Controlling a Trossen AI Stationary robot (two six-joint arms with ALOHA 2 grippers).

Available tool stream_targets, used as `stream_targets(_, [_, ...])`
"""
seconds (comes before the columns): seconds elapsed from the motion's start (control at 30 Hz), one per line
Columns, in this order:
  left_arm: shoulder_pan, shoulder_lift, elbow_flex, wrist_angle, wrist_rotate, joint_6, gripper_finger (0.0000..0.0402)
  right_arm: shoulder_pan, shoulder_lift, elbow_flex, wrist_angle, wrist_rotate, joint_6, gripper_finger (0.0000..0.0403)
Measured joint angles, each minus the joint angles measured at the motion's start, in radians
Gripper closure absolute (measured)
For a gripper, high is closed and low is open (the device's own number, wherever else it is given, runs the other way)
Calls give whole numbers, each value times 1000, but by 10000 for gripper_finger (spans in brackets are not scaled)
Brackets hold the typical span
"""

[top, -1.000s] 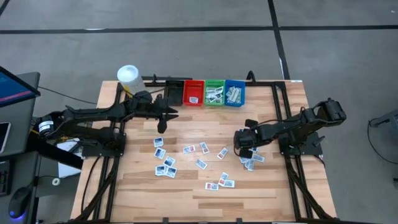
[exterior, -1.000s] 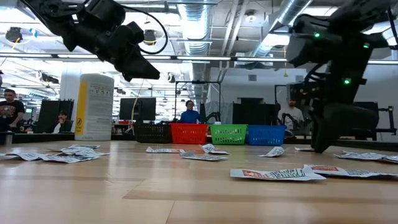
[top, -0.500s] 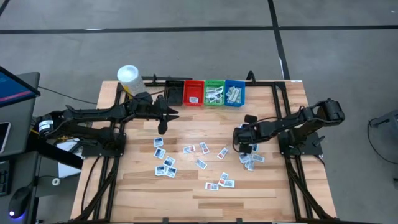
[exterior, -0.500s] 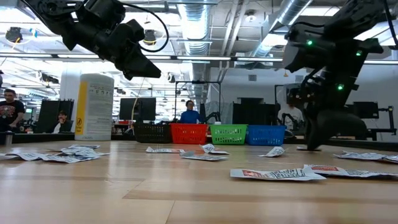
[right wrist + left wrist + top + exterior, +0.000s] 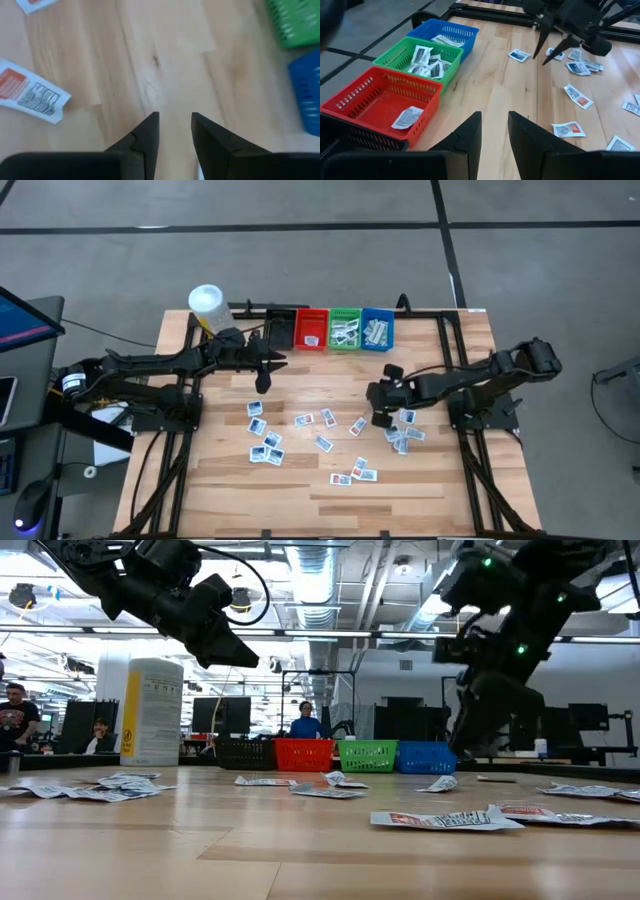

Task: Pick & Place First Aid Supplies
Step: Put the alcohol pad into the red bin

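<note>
Small white first aid packets lie flat across the middle of the wooden table: two groups (image 5: 264, 435), a few singles (image 5: 345, 425) and a pile (image 5: 405, 435) at the right. My right gripper (image 5: 380, 417) hangs open above bare wood just left of that pile, fingers slanting down, nothing between them (image 5: 175, 120). One packet (image 5: 32, 97) lies beside it. My left gripper (image 5: 262, 383) hovers open over the table in front of the bins, empty (image 5: 494, 117).
Along the far edge stand a black bin (image 5: 281, 330), a red bin (image 5: 350, 97) holding one packet, a green bin (image 5: 395, 52) with several packets and a blue bin (image 5: 427, 30) with strips. A white-capped bottle (image 5: 207, 305) stands at the far left. People show in the room behind.
My right gripper has risen off the table at the right-hand pile and drifted toward the table's left and far side, tipping less steeply down. Its fingers stay as far apart as before. The packets lie where they were.
</note>
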Motion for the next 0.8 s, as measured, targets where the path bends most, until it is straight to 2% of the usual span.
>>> stream_targets(0.17, [-3,0,0,0,0,-4,306,-37,-120,-16,1,57,-32,295])
stream_targets(0.4, [-16,1,0,0,-8,-5,306,-111,-408,-130,28,53,-50,295])
stream_targets(0.57, [-35,1,0,0,-8,-5,306,-162,-607,-269,80,47,119,295])
stream_targets(0.67, [-44,1,0,0,-8,-5,306,-164,-658,-313,83,3,222,295])
stream_targets(0.8, [-49,1,0,0,-27,-5,306,-129,-635,-329,85,-42,217,295])
